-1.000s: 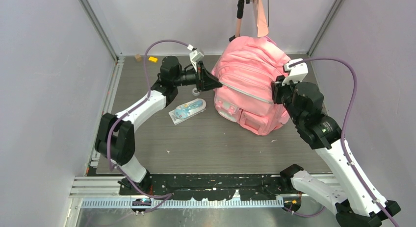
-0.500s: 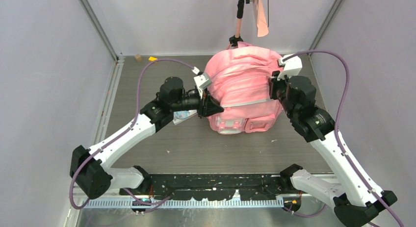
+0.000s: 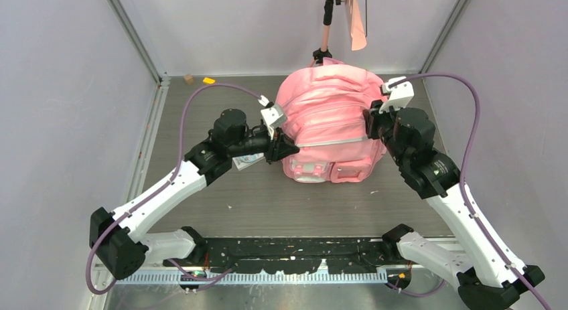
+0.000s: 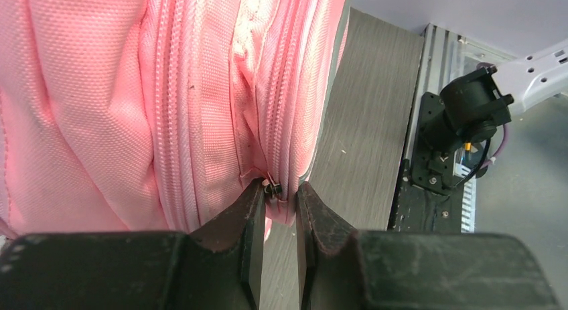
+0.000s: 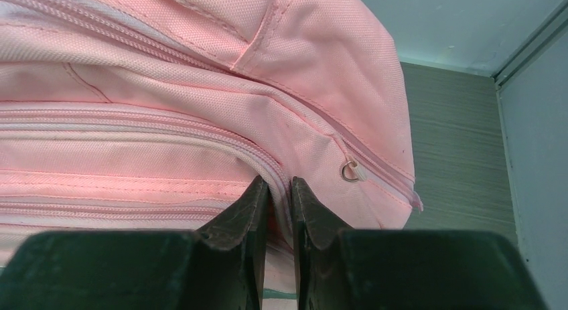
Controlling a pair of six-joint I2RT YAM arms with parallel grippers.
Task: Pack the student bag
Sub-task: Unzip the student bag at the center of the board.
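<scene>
Since a second ago the student bag has swung round from a slanted lie to sit squarely, front pockets toward the near edge, and the left arm has drawn in toward it, covering most of the packet that lay in the open. On the near side, both arm bases sit at the desk edge. Further in, the left claw presses against the bag's left side, its fingers nearly together and pinching a small metal zip pull (clear in the left wrist view). The right claw is at the bag's right side, jaws narrowly parted and gripping a fold of pink fabric at a zip seam. A ring pull hangs free just beside it. Far left, two small blocks lie by the wall.
</scene>
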